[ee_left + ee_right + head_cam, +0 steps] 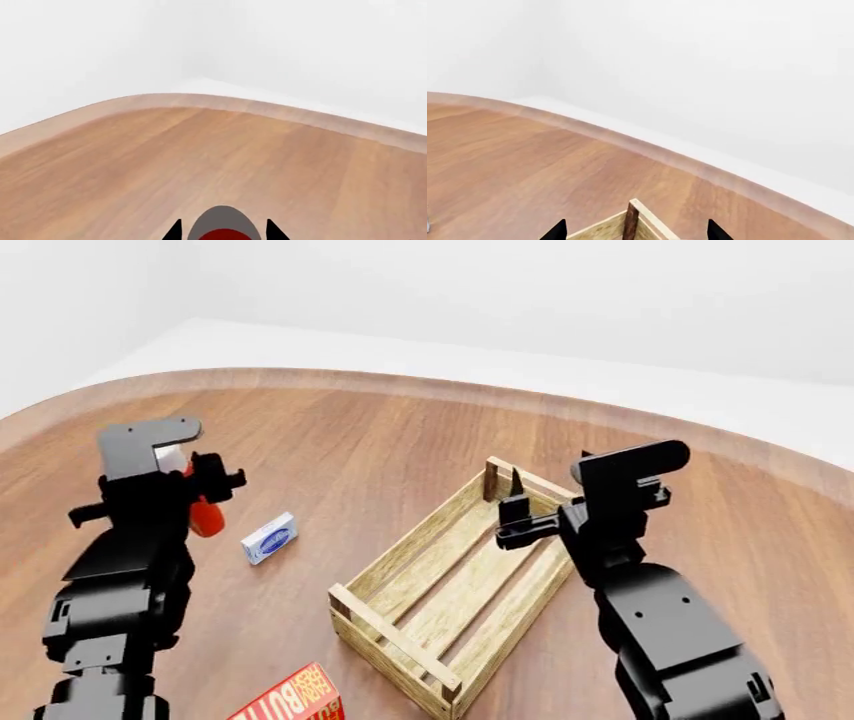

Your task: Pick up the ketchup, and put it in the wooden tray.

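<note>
The ketchup (204, 518), an orange-red bottle, sits between the fingers of my left gripper (220, 485) over the left part of the table. In the left wrist view its grey and red end (223, 222) fills the narrow gap of that gripper (223, 232), which is shut on it. The wooden tray (407, 558), a pale slatted crate, stands at mid-table to the right of the bottle. My right gripper (513, 508) hangs open over the tray's far right corner. The right wrist view shows that gripper (635, 232) empty, with a corner post of the wooden tray (630, 222) between its fingertips.
A small blue and white box (270, 538) lies between the ketchup and the tray. A red-orange butter box (296, 698) lies at the near edge, left of the tray. The round table's rim (400, 380) curves behind, with white floor beyond.
</note>
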`<state>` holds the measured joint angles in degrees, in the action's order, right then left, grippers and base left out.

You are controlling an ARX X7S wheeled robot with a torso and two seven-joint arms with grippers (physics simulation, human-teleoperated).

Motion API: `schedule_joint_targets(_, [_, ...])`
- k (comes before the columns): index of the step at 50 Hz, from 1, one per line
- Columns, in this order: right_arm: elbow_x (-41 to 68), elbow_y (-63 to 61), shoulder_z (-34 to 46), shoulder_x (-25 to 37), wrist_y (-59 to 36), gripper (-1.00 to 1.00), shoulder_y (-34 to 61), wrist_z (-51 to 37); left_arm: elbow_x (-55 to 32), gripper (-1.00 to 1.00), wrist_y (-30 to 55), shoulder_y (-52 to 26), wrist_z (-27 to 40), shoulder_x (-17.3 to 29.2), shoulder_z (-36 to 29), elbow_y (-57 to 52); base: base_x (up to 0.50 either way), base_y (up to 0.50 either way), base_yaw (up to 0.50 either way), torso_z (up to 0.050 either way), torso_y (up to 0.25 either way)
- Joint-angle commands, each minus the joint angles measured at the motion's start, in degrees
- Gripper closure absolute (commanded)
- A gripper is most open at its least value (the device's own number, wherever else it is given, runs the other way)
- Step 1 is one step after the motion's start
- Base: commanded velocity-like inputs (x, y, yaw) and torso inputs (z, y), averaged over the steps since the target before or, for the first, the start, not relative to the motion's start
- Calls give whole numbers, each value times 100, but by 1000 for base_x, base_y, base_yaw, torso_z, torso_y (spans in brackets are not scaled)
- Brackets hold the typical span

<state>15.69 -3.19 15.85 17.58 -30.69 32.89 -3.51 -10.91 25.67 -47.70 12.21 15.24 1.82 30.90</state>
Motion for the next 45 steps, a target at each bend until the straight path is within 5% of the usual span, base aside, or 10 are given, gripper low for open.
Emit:
schedule_joint_targets(1, [22,-193,-179,48,-262,-100,93,-263,177,100,-903,-1450,-796,-538,-810,1864,0,0,0,0,0])
schedule_joint_targets(10, [-8,80,-350,81,-75,-100,82,-379,332,100,-2284,-2575,-1394,-1252,-1145,4344,0,0,0,0,0])
schedule_joint_targets(14, [0,218,-472,118,1,-100,77,-430,331,100,-2241,-2650,-1597,-1506,-1207,4402,0,0,0,0,0])
schedule_joint_targets(24, [97,307,-798,225,136,-100,-32,-540,-3845,100,-2480,-2838,-1102,-1523,-5546,4213,0,0,0,0,1])
schedule_joint_targets(31, [192,68,-1022,346,127,-100,-270,-629,-5847,100,-2759,-2935,-772,-1523,-7613,3939,0,0,0,0,0])
schedule_joint_targets(37, [271,-148,-1250,436,121,-100,-545,-747,-6826,100,-2928,-2960,-579,-1524,-8667,3601,0,0,0,0,0])
schedule_joint_targets(45, [471,-690,-1634,590,-15,-100,-1089,-910,-7195,100,-2909,-2930,-438,-1524,-9070,3204,0,0,0,0,1])
